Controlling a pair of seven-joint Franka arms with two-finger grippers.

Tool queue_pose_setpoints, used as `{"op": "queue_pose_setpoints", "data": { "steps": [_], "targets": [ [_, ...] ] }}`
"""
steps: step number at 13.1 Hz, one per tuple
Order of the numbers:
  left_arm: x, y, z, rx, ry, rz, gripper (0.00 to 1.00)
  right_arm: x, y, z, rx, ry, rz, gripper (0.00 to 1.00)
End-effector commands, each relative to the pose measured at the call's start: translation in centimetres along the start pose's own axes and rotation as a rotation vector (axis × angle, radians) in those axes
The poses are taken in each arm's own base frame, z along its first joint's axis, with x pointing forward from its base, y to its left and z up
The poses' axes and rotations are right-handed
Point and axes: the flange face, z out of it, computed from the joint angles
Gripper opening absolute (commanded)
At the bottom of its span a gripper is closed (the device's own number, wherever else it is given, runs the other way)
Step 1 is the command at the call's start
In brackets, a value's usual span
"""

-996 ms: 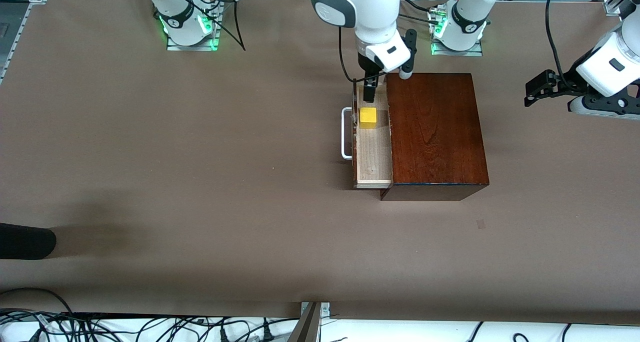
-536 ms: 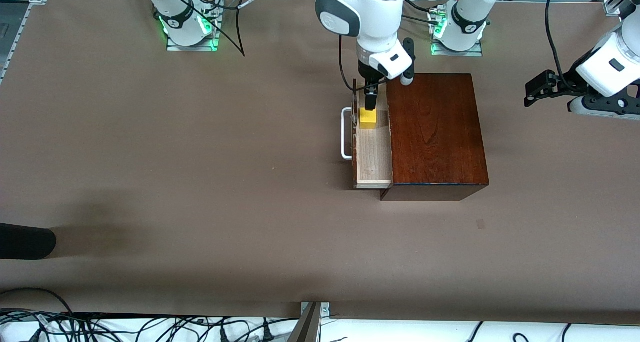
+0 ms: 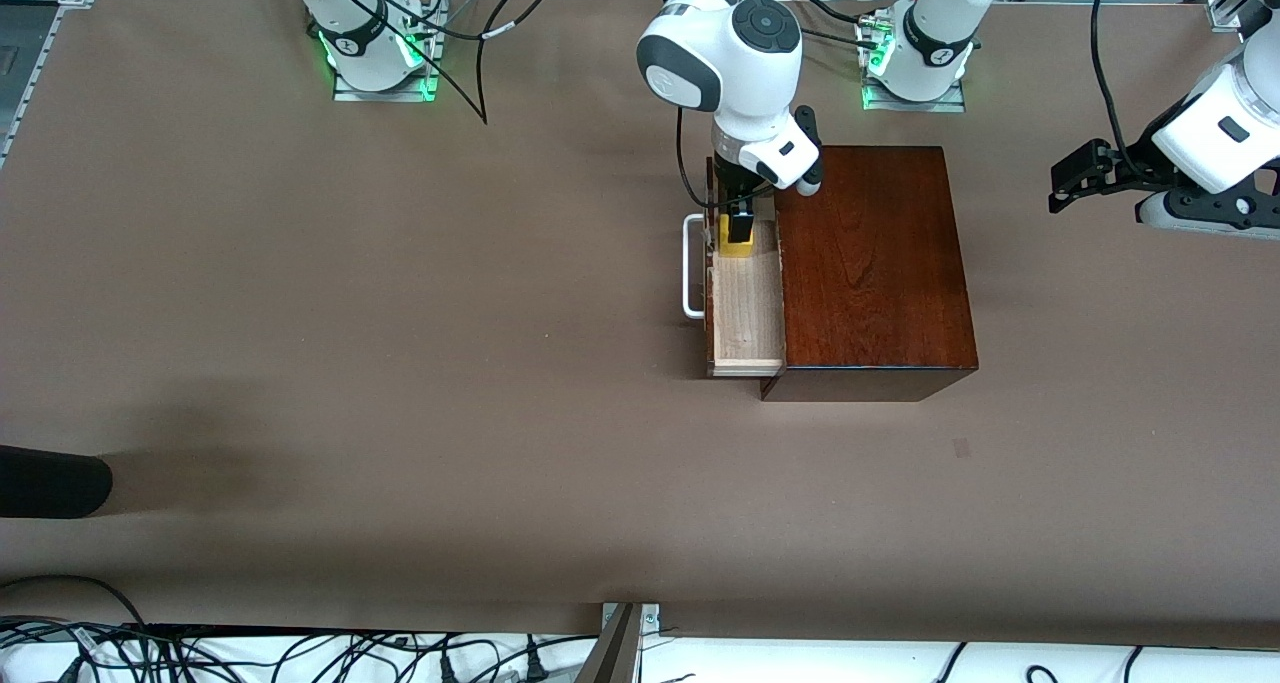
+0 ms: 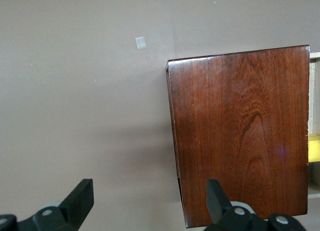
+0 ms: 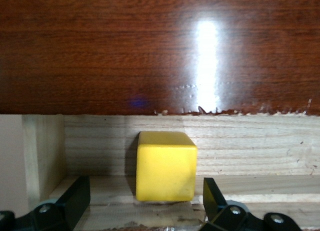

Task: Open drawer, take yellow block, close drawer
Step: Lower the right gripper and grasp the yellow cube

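The drawer (image 3: 746, 313) is pulled out of the dark mahogany box (image 3: 872, 263), its white handle (image 3: 690, 268) toward the right arm's end. The yellow block (image 3: 738, 249) sits in the tray near the end farther from the front camera. My right gripper (image 3: 739, 229) is open and low in the drawer. In the right wrist view its fingers stand on either side of the block (image 5: 166, 166), apart from it, above the pale tray floor (image 5: 260, 141). My left gripper (image 3: 1075, 178) waits open and empty off the box (image 4: 240, 131), toward the left arm's end.
A dark rounded object (image 3: 50, 481) lies at the table's edge toward the right arm's end, nearer the front camera. A small patch (image 3: 961, 448) marks the table nearer the camera than the box. Cables hang below the front edge.
My right gripper has come down into the drawer and now straddles the yellow block, covering most of it in the front view. The left arm has not moved.
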Motion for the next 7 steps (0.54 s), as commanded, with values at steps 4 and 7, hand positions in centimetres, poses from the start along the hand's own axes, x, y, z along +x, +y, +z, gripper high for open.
{"op": "queue_pose_setpoints", "data": {
  "steps": [4,7],
  "targets": [
    [-0.1,0.1,-0.3,-0.022,0.005,-0.001,1.00,0.7,0.4,2.0,-0.027,0.012,-0.022,1.00],
    [-0.2,0.1,-0.3,-0.023,0.003,-0.001,1.00,0.9,0.4,2.9,-0.032,0.025,-0.024,0.99]
  ]
}}
